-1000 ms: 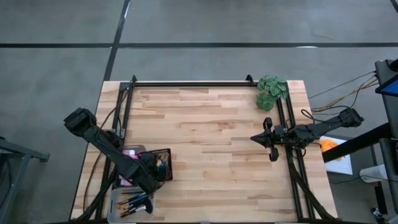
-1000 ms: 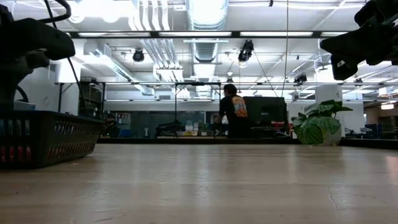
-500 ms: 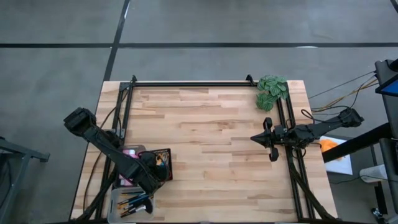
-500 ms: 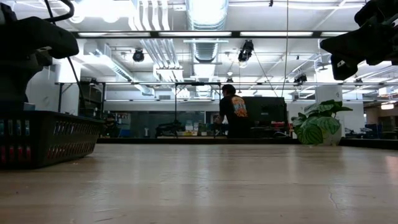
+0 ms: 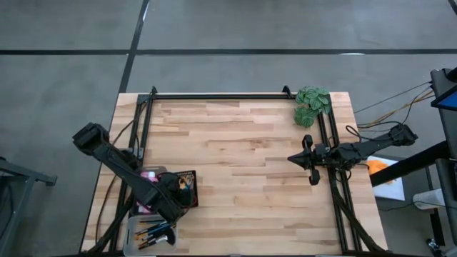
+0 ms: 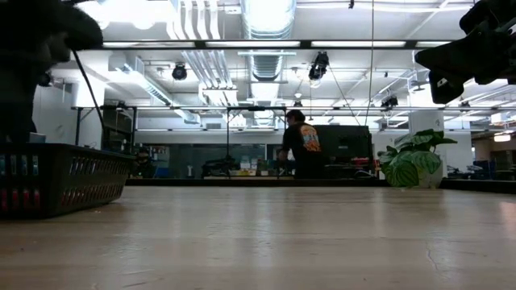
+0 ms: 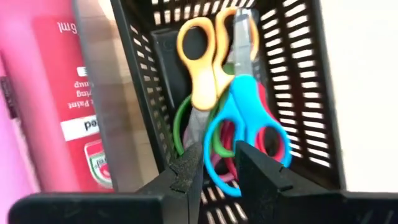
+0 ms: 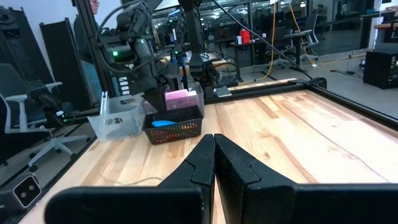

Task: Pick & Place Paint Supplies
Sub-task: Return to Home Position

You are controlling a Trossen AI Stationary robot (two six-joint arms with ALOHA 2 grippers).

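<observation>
My left gripper (image 7: pixel 218 159) hangs over the black mesh basket (image 5: pixel 185 187) near the table's near left corner, fingers a narrow gap apart and pointing down into it. Inside the basket (image 7: pixel 298 74) lie blue-handled scissors (image 7: pixel 249 118) on top, orange-handled scissors (image 7: pixel 199 56), and green and red handles beneath. A red paint bottle (image 7: pixel 68 93) and a pink one (image 5: pixel 150 175) lie just left of the basket. Brushes (image 5: pixel 153 232) lie in a clear bin by the near edge. My right gripper (image 8: pixel 214 142) is shut and waits in the air over the table's right side (image 5: pixel 308 158).
A green leafy clump (image 5: pixel 312 105) sits at the far right corner. Black frame rails (image 5: pixel 214 96) run along the far, left and right sides of the table. Bare wood (image 5: pixel 243 164) lies between the arms. A person (image 6: pixel 302 145) stands far behind the table.
In the low view my left arm has moved up above the basket, still in the picture's top left corner. The basket and what lies in it have stayed where they were.
</observation>
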